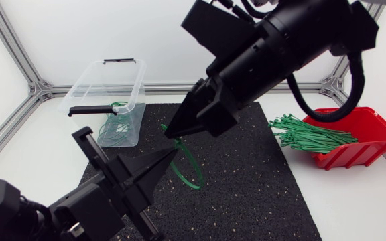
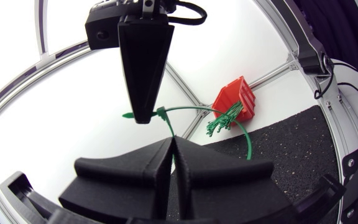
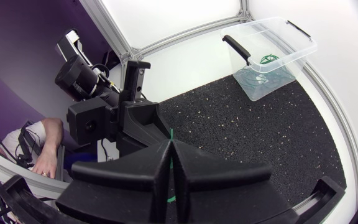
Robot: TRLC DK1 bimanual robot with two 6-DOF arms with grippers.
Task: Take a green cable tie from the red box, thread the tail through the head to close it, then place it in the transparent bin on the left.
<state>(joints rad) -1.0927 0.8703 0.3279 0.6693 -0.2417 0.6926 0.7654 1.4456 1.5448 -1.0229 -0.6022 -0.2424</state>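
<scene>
Hanging over the black speckled rubber mat (image 1: 267, 194), the thin green plastic cable tie (image 1: 191, 175) was bowed into a loop between the two arms, well apart from both containers. The right gripper (image 1: 175, 131) had its fingers pinched tight on the end by the head. The left gripper (image 1: 171, 156) was clamped just as narrow on a strand right below it, tips close together. Couldn't tell from where I stood whether the tail had actually clicked through. If I were running it, I'd pull the tail straight along the head's slot, no twisting, until the loop locks, then let one side go. Right arm angled down steeply from above, left pointed up from below. The clear plastic bin with black handles (image 1: 92, 84) sat off to the left, and the red plastic box (image 1: 370, 127) with its bunch of green ties (image 1: 310, 134) was over on the right.
</scene>
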